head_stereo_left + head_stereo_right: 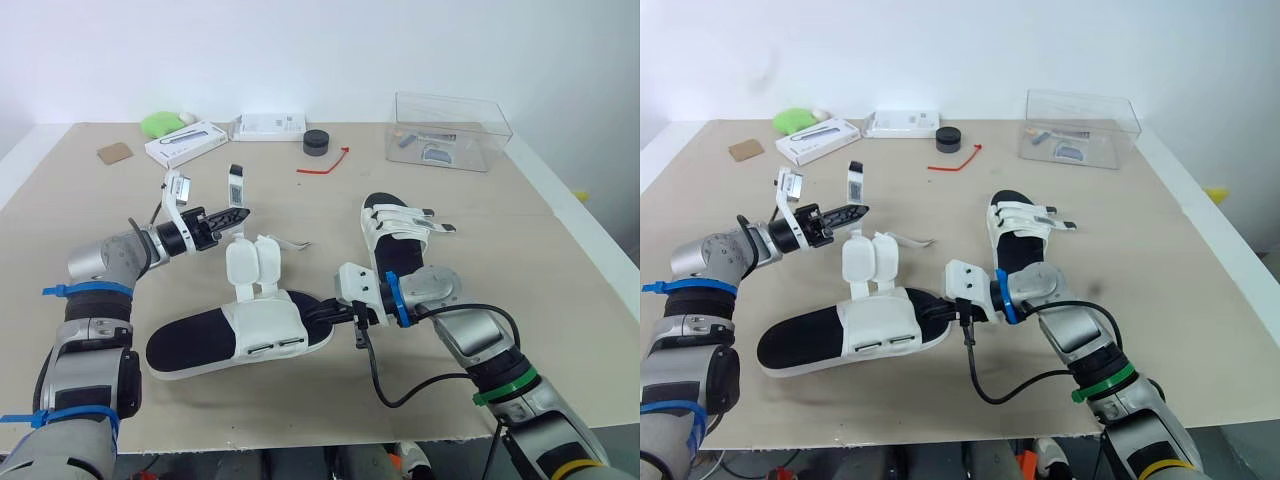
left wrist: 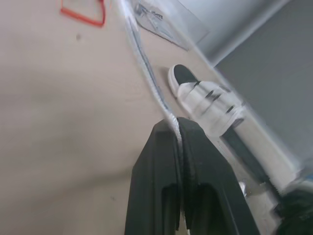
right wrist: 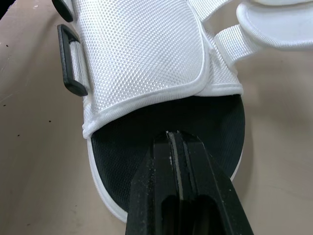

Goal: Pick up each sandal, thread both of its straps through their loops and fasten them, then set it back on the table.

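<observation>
Open sandal [image 1: 235,340] lies long axis L-R on table [image 1: 90,230], 2 loops [image 1: 275,346] on its near side. R gripper [image 1: 322,313]: fingers together, pressing its R-end footbed. L gripper [image 1: 243,213], just behind it, pinches a strap [image 2: 155,90], so the strap must come forward to the loops.

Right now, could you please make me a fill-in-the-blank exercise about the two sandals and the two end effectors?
1. The straps of the near sandal are ___.
2. The straps of the far sandal are ___.
3. The right end effector, shut, points at the near sandal's ___ footbed.
4. The left end effector is shut on a thin ___ strap.
Missing words: unfastened; fastened; black; white.
</observation>
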